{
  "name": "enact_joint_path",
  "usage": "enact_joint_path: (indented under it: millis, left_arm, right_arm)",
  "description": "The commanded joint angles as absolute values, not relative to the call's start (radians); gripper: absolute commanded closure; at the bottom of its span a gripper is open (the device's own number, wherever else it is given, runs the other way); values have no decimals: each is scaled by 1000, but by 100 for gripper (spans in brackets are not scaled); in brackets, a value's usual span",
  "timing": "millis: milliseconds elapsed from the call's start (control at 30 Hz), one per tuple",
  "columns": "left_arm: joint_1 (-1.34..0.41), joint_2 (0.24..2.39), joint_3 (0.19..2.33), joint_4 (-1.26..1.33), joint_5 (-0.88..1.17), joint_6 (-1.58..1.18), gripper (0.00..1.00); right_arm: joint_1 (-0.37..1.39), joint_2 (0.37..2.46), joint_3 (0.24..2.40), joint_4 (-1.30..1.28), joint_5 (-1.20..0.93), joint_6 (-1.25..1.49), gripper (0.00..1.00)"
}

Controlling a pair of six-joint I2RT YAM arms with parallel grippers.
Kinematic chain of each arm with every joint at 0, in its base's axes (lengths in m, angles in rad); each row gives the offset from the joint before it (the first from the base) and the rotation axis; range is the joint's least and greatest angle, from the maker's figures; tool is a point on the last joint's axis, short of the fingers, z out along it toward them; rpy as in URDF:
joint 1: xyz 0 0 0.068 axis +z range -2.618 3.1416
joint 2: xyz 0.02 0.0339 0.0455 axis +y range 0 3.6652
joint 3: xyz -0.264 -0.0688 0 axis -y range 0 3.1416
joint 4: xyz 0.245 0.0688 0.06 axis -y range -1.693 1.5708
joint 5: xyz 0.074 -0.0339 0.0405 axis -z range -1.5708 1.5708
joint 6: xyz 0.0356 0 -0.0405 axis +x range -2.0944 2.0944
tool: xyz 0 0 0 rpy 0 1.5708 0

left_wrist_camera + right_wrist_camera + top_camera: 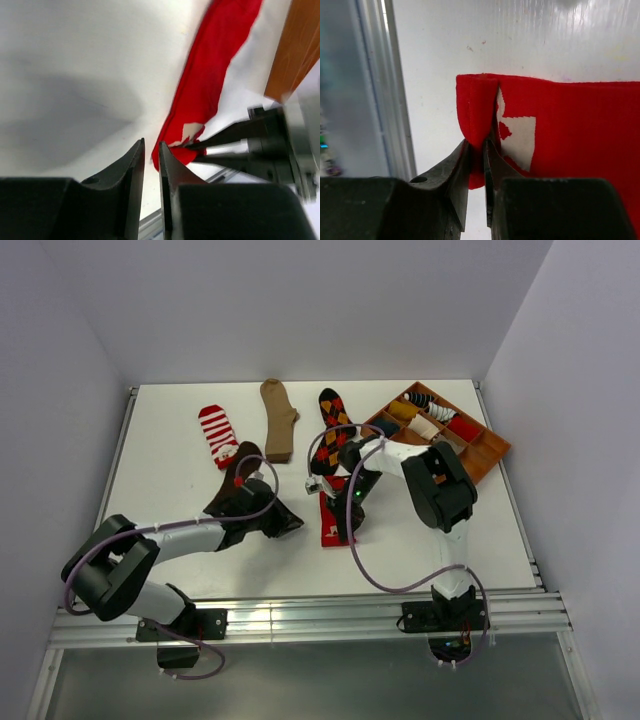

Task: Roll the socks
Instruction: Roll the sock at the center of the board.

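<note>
A red sock with a white picture (330, 533) lies flat in the middle of the table. My right gripper (346, 525) is shut on its near end, which is folded over into a small roll (476, 107) between the fingers (477, 146). My left gripper (293, 523) sits just left of that end, its jaws a narrow gap apart with nothing in them (151, 146). In the left wrist view the red sock (205, 85) runs away ahead. A dark brown sock (243, 458) lies partly under my left arm. The red-white striped (217, 432), tan (279, 418) and black argyle (333, 425) socks lie at the back.
A brown wooden compartment tray (487, 455) with several rolled socks stands at the back right, and its edge (297, 45) shows in the left wrist view. The table's metal front rail (300, 615) runs on the near side of both grippers.
</note>
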State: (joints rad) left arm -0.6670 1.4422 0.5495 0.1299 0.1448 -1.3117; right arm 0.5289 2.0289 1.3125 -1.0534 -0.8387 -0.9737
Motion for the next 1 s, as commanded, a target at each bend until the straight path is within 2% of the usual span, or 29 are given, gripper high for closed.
enact_joint_path:
  millis: [0, 267, 700, 967]
  left_arm:
    - [-736, 1396, 607, 144, -26, -1218, 76]
    - [-804, 1420, 660, 268, -77, -1031, 71]
    - [-882, 1604, 597, 693, 167, -947, 72]
    - [-890, 1698, 575, 817, 308, -914, 66]
  right_arm:
    - [503, 2085, 1380, -1235, -926, -1014, 80]
    - [451, 2203, 1431, -1333, -982, -997, 80]
    - [425, 2240, 1425, -1290, -962, -923, 81]
    - [414, 2244, 1424, -1273, -960, -900, 82]
